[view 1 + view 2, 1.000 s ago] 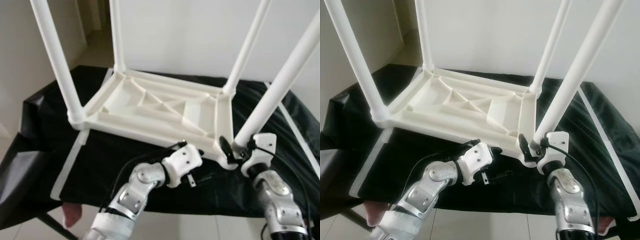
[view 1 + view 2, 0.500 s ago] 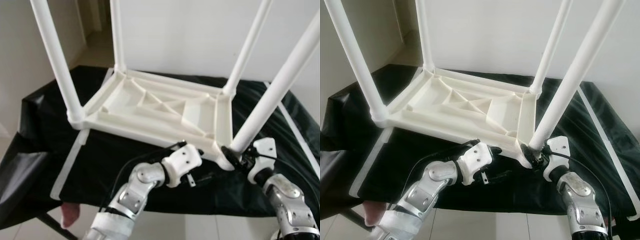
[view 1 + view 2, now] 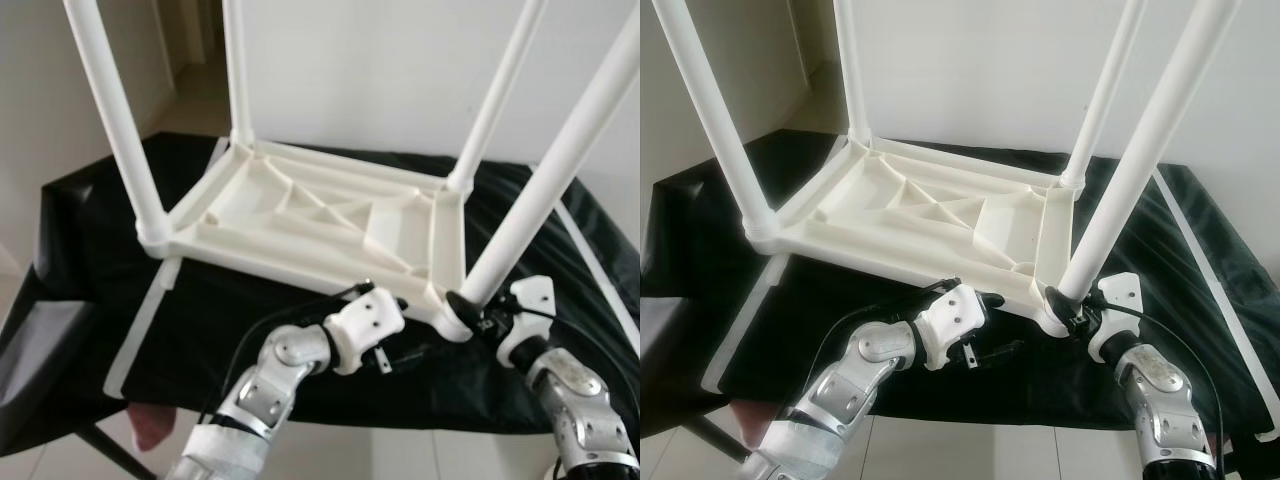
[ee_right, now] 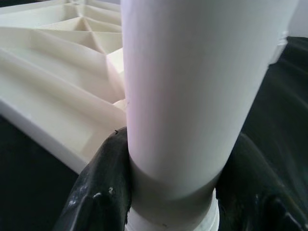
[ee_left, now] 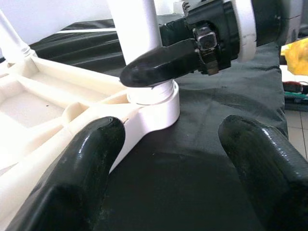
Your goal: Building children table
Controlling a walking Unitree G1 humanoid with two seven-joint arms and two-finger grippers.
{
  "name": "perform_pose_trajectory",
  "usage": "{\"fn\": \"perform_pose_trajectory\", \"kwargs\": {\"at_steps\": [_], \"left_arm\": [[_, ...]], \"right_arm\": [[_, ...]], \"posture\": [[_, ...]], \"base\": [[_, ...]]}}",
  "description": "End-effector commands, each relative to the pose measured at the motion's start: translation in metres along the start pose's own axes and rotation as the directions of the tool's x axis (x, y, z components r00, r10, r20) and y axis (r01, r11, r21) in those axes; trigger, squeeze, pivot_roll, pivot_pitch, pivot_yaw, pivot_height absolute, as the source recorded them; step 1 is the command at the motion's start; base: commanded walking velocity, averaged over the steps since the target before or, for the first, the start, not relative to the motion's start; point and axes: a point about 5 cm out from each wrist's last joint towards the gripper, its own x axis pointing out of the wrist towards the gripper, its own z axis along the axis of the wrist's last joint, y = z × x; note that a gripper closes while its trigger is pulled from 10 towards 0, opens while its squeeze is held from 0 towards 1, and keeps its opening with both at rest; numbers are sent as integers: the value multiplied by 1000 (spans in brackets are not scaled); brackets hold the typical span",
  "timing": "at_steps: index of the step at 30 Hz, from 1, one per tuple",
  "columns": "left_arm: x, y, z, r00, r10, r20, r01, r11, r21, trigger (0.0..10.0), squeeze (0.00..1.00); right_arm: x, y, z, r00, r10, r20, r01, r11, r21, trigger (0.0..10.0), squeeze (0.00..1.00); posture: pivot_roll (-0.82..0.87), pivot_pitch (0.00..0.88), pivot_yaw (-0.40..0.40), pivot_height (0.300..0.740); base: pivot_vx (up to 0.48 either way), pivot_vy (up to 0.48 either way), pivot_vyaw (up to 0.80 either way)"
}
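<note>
A white children's table (image 3: 320,215) lies upside down on a black-covered worktop (image 3: 90,240), with its four legs pointing up. My right gripper (image 3: 1065,303) is shut on the near right leg (image 3: 540,195) just above its corner socket. In the right wrist view its black fingers (image 4: 103,192) hug both sides of that leg (image 4: 192,86). My left gripper (image 5: 168,163) is open and holds nothing. It hovers low over the black cloth by the table's front edge, facing the same socket (image 5: 154,106), and sees the right gripper's finger (image 5: 159,65) across the leg.
White strips lie on the cloth at the left (image 3: 140,330) and right (image 3: 600,270). A white wall (image 3: 380,70) stands close behind the worktop. Its front edge runs just under my arms, over tiled floor. A yellow object (image 5: 296,53) lies past the cloth's edge.
My right gripper has stayed at the base of the near right leg, and has only shifted and turned slightly. The left arm has stayed put.
</note>
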Motion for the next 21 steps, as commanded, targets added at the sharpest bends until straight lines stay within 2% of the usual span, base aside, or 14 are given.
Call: {"fn": "perform_pose_trajectory", "kwargs": {"at_steps": [1, 7, 10, 11, 13, 14, 17, 18, 19, 20, 21], "left_arm": [[1, 4, -1, 997, 75, -12, -75, 997, 9, 10000, 0], [1, 3, -2, 997, 73, -13, -73, 997, 10, 10000, 0], [1, 3, -1, 998, 69, -12, -69, 998, 11, 10000, 0], [1, 3, -1, 998, 69, -12, -69, 998, 11, 10000, 0], [1, 3, -1, 998, 68, -12, -68, 998, 11, 10000, 0], [1, 3, -1, 998, 68, -12, -68, 998, 11, 10000, 0], [2, 2, -1, 998, 67, -12, -67, 998, 8, 10000, 0], [2, 2, -1, 998, 67, -12, -67, 998, 8, 10000, 0], [1, 2, -2, 998, 67, -13, -67, 998, 7, 10000, 0], [1, 2, -2, 998, 67, -13, -67, 998, 7, 10000, 0], [1, 2, -2, 998, 68, -14, -68, 998, 7, 10000, 0]], "right_arm": [[-4, -9, -13, 992, -112, -65, 112, 994, 1, 10000, 0], [-3, -6, -15, 975, -219, -48, 221, 975, 36, 10000, 0], [-2, -5, -13, 931, -363, -41, 365, 925, 102, 10000, 0], [-2, -5, -13, 931, -363, -41, 365, 925, 102, 10000, 0], [-2, -5, -15, 900, -431, -61, 435, 890, 137, 10000, 0], [-2, -5, -15, 900, -431, -61, 435, 890, 137, 10000, 0], [0, -1, -19, 842, -531, -95, 539, 824, 173, 10000, 0], [0, 1, -19, 833, -545, -98, 554, 815, 171, 10000, 0], [3, 6, -20, 806, -583, -106, 592, 785, 184, 10000, 0], [3, 6, -20, 806, -583, -106, 592, 785, 184, 10000, 0], [5, 11, -20, 780, -615, -116, 624, 753, 209, 10000, 0]], "posture": [[-11, 0, -38, 740], [-15, 0, -34, 740], [-20, 0, -33, 740], [-20, 0, -33, 740], [-19, 0, -34, 740], [-19, 0, -34, 740], [-17, 0, -35, 740], [-17, 0, -35, 740], [-12, 0, -35, 740], [-12, 0, -35, 740], [-12, 0, -35, 740]], "base": [[0, 0, 0], [0, 0, 0], [0, 0, 0], [0, 0, 0], [0, 0, 0], [0, 0, 0], [0, 0, 0], [0, 0, 0], [0, 0, 0], [0, 0, 0], [0, 0, 0]]}}
